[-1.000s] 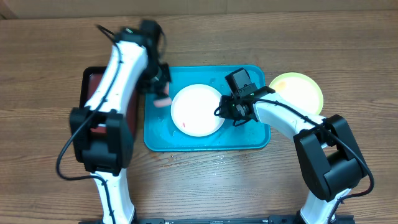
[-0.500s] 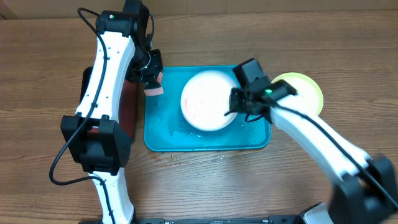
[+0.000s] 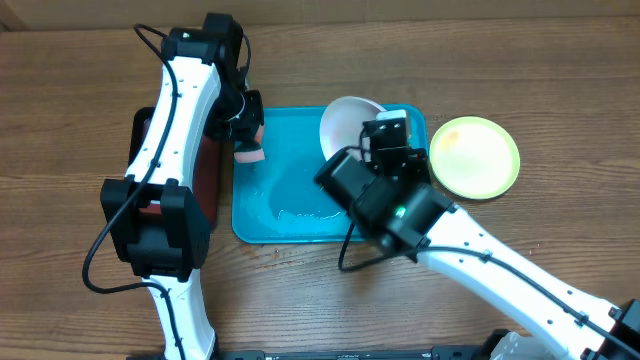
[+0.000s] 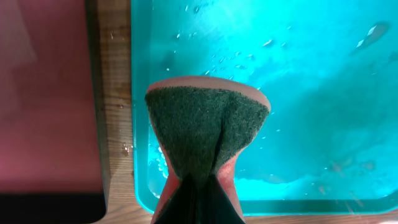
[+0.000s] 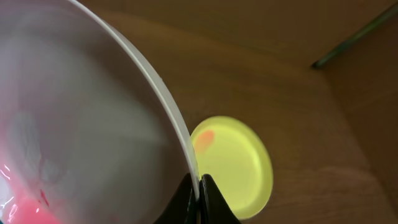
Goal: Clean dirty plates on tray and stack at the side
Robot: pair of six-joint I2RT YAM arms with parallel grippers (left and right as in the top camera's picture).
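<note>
A wooden surface (image 3: 80, 290) carries the wet turquoise tray (image 3: 290, 215). The right pincer (image 5: 200, 190) pinches the white plate (image 5: 93, 124) by its rim, tilted above the tray's right end, probably draining. The left pincer (image 4: 198, 196) clamps a scouring sponge (image 4: 205, 121) over its left edge.

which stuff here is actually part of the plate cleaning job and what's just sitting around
Part of the job:
white plate, smeared red, held up by the right gripper
yellow-green plate on the table, with an orange smear
blue tray, wet
sponge in the left gripper

Just lying about:
black tray with the red inside, left of the blue tray
</note>
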